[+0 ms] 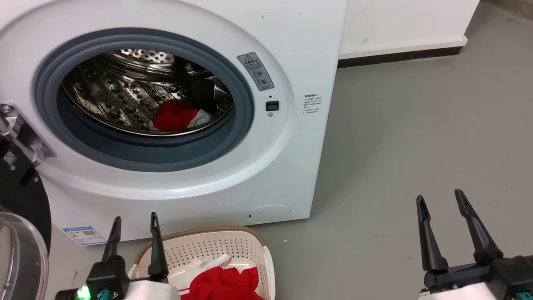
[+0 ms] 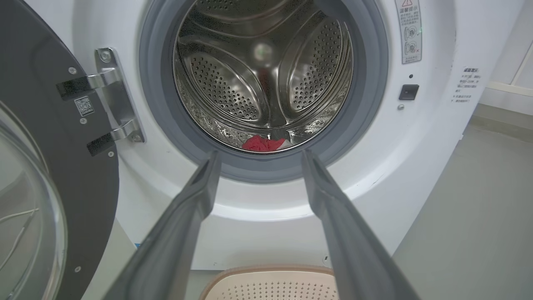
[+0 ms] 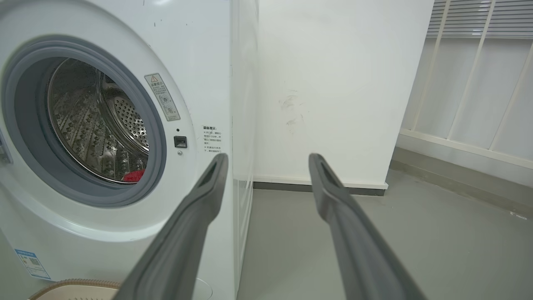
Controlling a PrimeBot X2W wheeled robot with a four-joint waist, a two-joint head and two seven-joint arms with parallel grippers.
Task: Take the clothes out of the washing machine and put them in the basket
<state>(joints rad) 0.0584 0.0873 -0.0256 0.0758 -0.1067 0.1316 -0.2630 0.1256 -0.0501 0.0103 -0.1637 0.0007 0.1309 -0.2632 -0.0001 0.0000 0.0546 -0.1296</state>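
The white washing machine (image 1: pixel 275 166) stands with its door (image 1: pixel 21 216) swung open to the left. Red clothes with a white patch (image 1: pixel 175 116) lie at the bottom of the steel drum, also seen as clothes (image 2: pixel 262 143) and clothes (image 3: pixel 134 176). More red and white clothes (image 1: pixel 225 283) lie in the cream basket (image 1: pixel 266 258) on the floor in front of the washer. My left gripper (image 1: pixel 135 216) hangs open and empty just above the basket's left rim. My right gripper (image 1: pixel 441 196) is open and empty over the bare floor to the right. In the wrist views the left gripper (image 2: pixel 258 154) and right gripper (image 3: pixel 268 156) hold nothing.
Grey floor (image 1: pixel 416 146) stretches to the right of the washer. A white wall with a dark skirting (image 1: pixel 399 54) stands behind it. A slatted white panel (image 3: pixel 470 83) runs along the far right. The open door's hinge (image 2: pixel 112 96) juts out at the washer's left.
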